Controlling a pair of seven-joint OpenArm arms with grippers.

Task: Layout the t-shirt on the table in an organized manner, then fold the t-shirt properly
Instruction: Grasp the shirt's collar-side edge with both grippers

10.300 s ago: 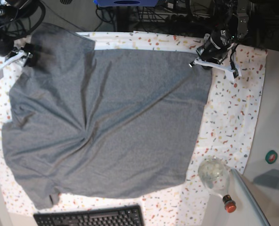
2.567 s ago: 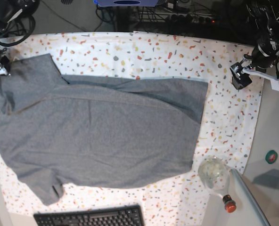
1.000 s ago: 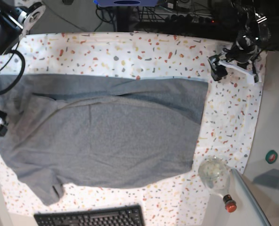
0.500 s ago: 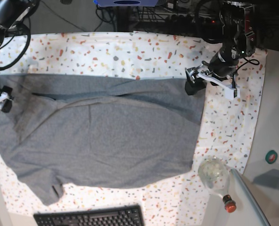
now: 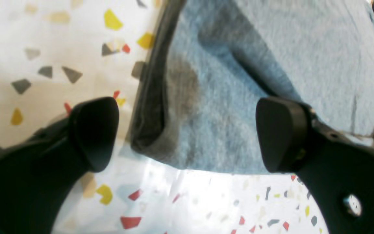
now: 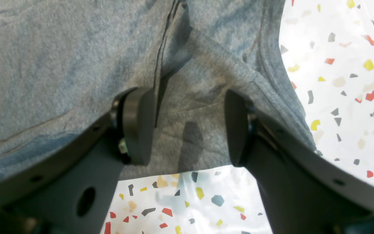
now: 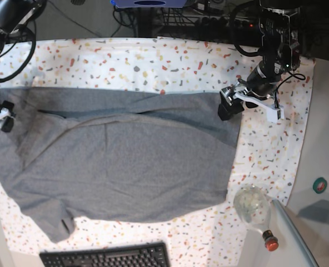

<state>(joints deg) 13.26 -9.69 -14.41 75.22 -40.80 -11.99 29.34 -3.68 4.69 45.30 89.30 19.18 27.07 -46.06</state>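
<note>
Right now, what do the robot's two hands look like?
The left hand has two chunky, rounded black fingers, one with a small silver screw. The right hand has grey fingers with flat pads and a round hole in one. From above, black cables loop near both arms.

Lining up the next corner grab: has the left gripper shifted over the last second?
Yes. The left gripper has shifted slightly at the t-shirt's corner, jaws open.

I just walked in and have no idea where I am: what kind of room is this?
Probably a robotics lab bench rather than a home. Two robot arms work a grey t-shirt on a speckled table, with a computer keyboard at its edge and tangled cables behind.
</note>
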